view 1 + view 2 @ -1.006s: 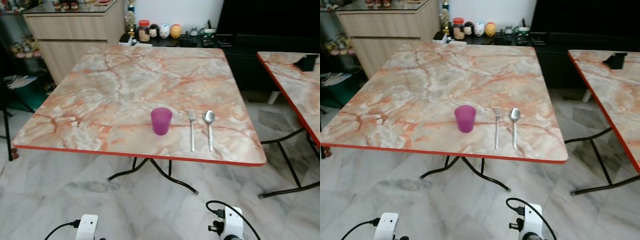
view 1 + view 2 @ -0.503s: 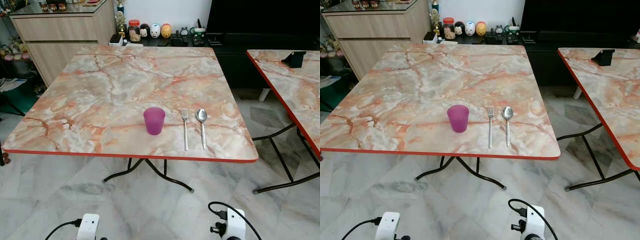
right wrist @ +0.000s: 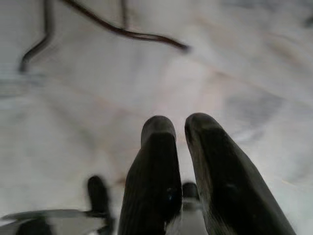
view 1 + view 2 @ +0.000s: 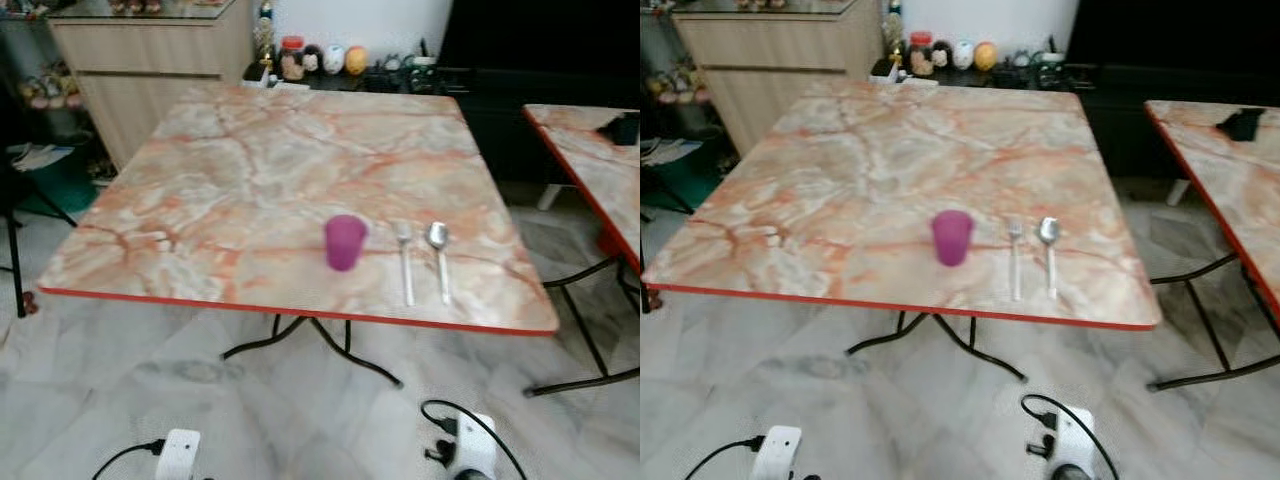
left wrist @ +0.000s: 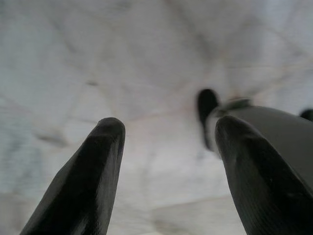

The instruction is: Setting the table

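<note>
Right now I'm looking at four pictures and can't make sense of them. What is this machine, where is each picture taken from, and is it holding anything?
It is a walking humanoid robot with two arms. The two wide pictures come from the camera eyes in its head, looking down at a marble-patterned table. On the table stand a purple cup, then a fork and a spoon side by side. The other two pictures come from wrist cameras looking along black fingers at the floor. The left gripper is open; the right gripper is nearly shut. Neither holds anything.

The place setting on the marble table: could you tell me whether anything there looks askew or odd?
Nothing stands out. The purple cup stands upright, and the fork and spoon lie side by side, roughly parallel, near the table's front edge. Nothing looks spilled.
</note>
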Tool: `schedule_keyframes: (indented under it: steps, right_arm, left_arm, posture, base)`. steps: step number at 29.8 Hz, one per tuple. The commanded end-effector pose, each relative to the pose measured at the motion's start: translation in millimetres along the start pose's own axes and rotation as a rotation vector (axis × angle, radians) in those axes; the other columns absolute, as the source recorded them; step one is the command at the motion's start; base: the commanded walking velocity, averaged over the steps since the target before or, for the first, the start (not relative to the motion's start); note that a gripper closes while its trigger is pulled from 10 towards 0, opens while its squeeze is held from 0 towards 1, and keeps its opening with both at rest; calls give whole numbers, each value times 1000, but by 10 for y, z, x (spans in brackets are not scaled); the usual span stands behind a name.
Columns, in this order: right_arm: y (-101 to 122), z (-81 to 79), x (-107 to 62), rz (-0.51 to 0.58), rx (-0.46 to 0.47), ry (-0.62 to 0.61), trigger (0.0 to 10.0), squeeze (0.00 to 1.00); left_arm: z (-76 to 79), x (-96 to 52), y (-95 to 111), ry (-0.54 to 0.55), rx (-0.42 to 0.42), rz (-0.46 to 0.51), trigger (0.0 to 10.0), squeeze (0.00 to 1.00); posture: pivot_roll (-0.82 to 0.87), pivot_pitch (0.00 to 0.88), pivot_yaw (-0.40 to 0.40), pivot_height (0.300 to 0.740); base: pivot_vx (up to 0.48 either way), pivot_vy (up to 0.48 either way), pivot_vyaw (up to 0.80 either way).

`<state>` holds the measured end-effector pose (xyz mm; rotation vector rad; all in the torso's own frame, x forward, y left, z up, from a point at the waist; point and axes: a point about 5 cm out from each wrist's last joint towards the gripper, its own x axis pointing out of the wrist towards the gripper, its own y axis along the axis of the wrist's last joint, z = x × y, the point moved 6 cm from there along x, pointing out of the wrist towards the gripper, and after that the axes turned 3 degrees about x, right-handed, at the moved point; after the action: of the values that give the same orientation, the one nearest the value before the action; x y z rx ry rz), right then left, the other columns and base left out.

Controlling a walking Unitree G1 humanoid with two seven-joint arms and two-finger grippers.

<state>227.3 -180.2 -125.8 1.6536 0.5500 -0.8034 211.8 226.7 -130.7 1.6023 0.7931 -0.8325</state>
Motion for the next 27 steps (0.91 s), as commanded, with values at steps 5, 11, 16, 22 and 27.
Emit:
schedule_keyframes:
  steps: [5, 11, 16, 22, 27]
  right_arm:
    - [37, 106, -5, 14, 5, -26, 10000, 0]
    - [52, 106, -4, 21, 8, -28, 10000, 0]
    - [57, 100, -2, 23, 9, -28, 10000, 0]
    - [60, 96, -2, 25, 9, -28, 10000, 0]
    - [52, 93, -3, 23, 9, -27, 10000, 0]
  left_arm:
    - [55, 2, -21, -11, 5, -2, 10000, 0]
    - [57, 3, -12, -15, 6, 2, 10000, 0]
    - [57, 3, -10, -17, 11, 1, 10000, 0]
    - [61, 3, -12, -21, 11, -1, 10000, 0]
    - [60, 2, -14, -22, 12, -1, 10000, 0]
  posture:
    - [5, 0, 5, 740]
    - [8, 0, 4, 740]
    - [8, 0, 3, 740]
    - [8, 0, 4, 740]
    - [9, 0, 3, 740]
  base:
    - [0, 0, 0]
    - [0, 0, 0]
    - [0, 0, 0]
    - [0, 0, 0]
    - [0, 0, 0]
